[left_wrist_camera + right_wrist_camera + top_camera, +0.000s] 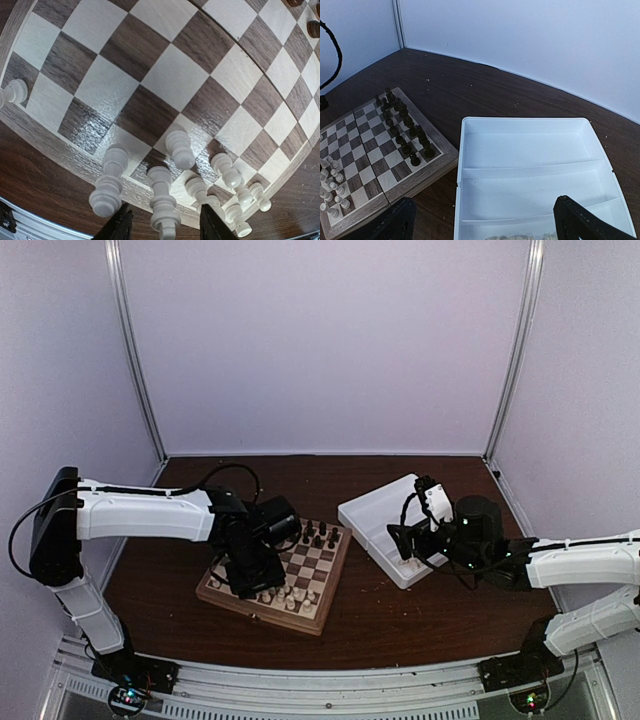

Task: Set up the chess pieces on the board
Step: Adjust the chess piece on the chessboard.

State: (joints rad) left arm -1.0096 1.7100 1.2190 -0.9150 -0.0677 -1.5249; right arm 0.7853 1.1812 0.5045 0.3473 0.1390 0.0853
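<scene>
Left end effector (165,207) open around chess piece (161,184), right end effector (485,201) open over tray (530,145)

we see a white tray (530,145) on the brown worktop (485,85); dark chess figures (402,125) stand nearby in two rows.

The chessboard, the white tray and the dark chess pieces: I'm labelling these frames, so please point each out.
chessboard (175,75), left wrist view, a bare light square.
white tray (520,120), right wrist view, its far rim.
dark chess pieces (408,121), right wrist view, middle of their row.
</scene>
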